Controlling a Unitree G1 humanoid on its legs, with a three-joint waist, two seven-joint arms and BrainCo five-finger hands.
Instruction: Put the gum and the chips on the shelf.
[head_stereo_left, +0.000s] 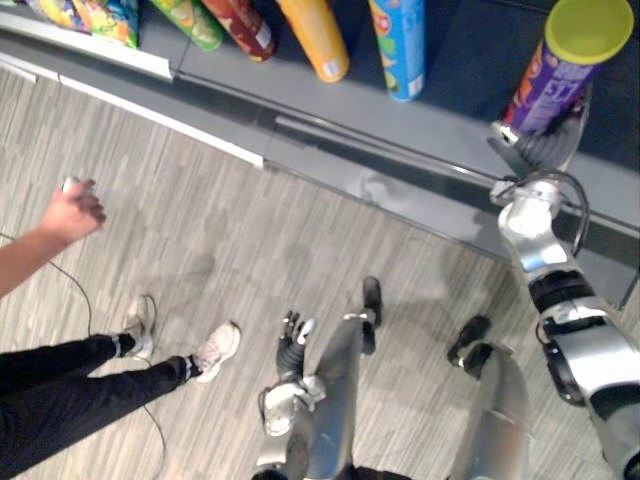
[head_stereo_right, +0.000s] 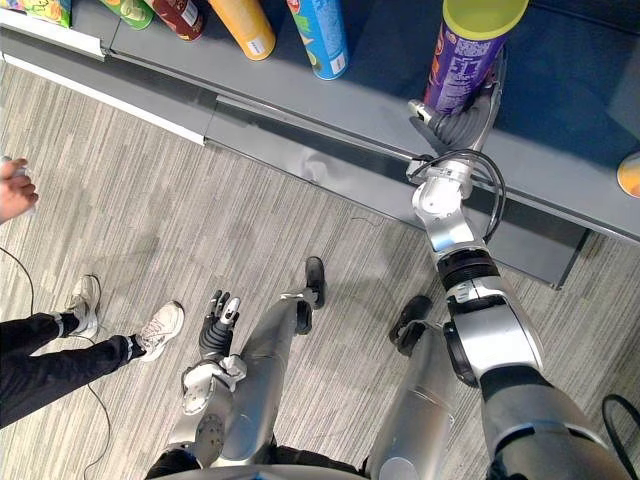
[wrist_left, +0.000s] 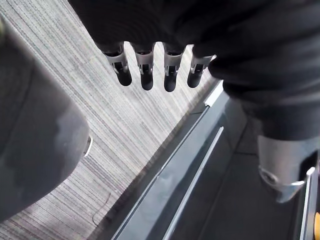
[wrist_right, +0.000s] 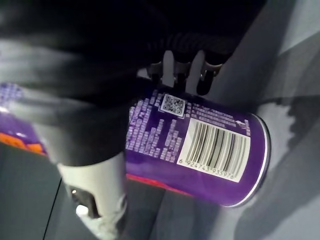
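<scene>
Down low and closest in, the robot's left hand (head_stereo_right: 215, 325) is hanging beside its body over the grey striped floor (head_stereo_left: 250, 230). Its fingers (wrist_left: 145, 75) are reaching out straight and loose, holding nothing.

Further out, the right hand (head_stereo_right: 455, 125) is stretching up to the dark grey shelf (head_stereo_right: 570, 110) and opening around the chips can (head_stereo_right: 465, 60), a purple tube with a yellow-green lid. The wrist view is showing the fingers (wrist_right: 207, 75) opening at the can's printed side while the thumb is on the other side. The can is standing upright with its base at the shelf board; I cannot tell whether it is resting there or just above it.

Along the same shelf to the left, well apart from the purple one, a blue can (head_stereo_left: 398, 45), an orange can (head_stereo_left: 315, 40), a red can (head_stereo_left: 240, 25) and a green can (head_stereo_left: 190, 20) are standing in a row, with bright bags (head_stereo_left: 100, 18) at the far end.

Off to the robot's left, a person in black trousers and white shoes (head_stereo_left: 215, 350) is standing on the floor, one hand (head_stereo_left: 72, 212) raised and closing on something small and pale that I cannot make out.
</scene>
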